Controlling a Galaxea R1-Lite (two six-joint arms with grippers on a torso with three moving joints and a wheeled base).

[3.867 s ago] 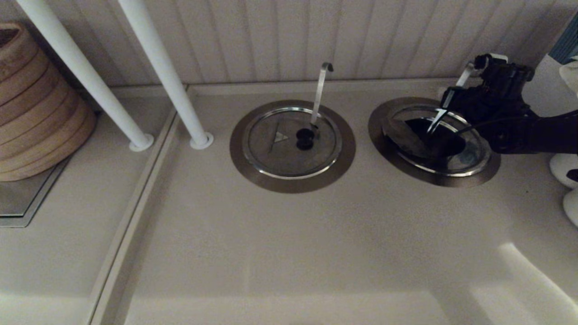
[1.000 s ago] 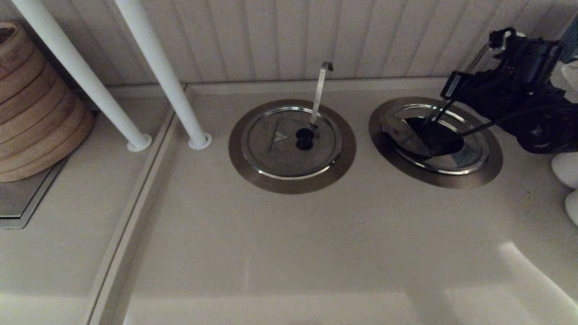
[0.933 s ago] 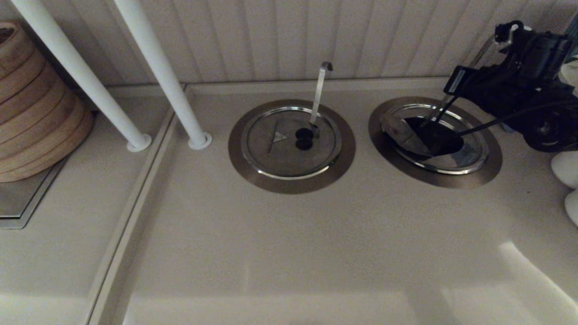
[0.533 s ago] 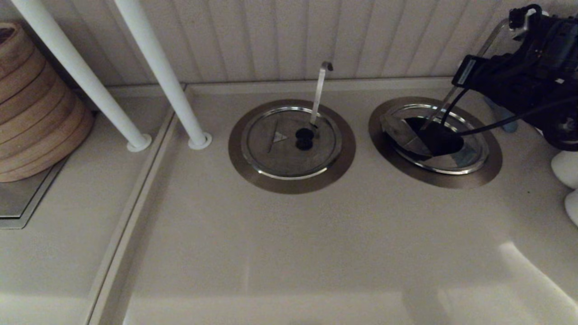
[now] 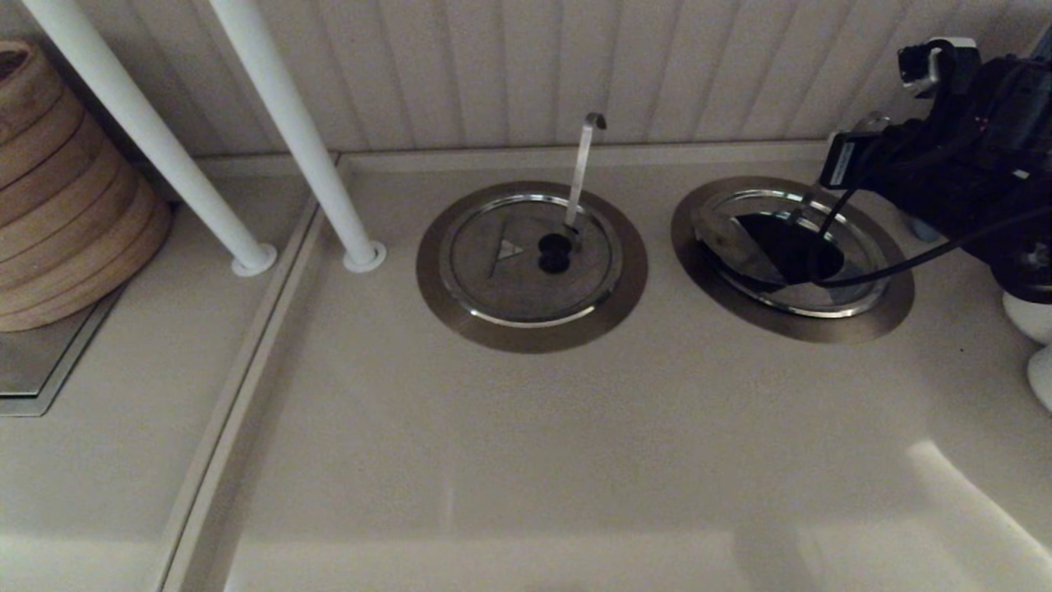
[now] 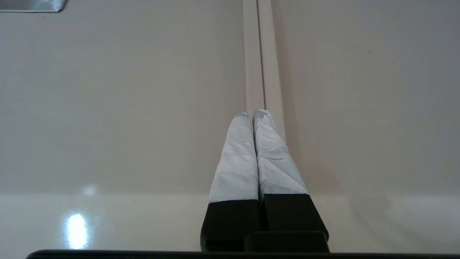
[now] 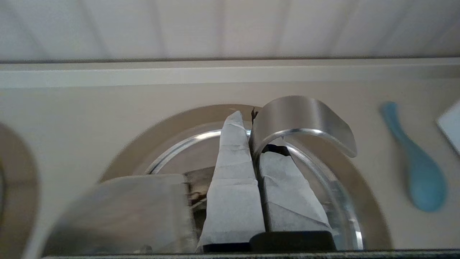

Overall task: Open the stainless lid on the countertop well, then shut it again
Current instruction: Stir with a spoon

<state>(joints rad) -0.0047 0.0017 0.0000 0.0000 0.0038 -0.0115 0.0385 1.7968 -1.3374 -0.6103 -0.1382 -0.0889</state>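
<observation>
Two right gripper (image 7: 251,144) fingers pinch a curled steel handle (image 7: 302,122) above the half-folded stainless lid (image 5: 731,238), frame right.

Beige counter (image 5: 509,460); ribbed white wall (image 5: 493,66) at 12 o'clock; two white poles (image 5: 288,131) at 10; glare at 5.

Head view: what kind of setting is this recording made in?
Probably a commercial kitchen or food-serving counter: two round wells sunk in a pale countertop, each with a steel lid, a ladle handle poking up, and stacked bamboo steamers at the left.
</observation>
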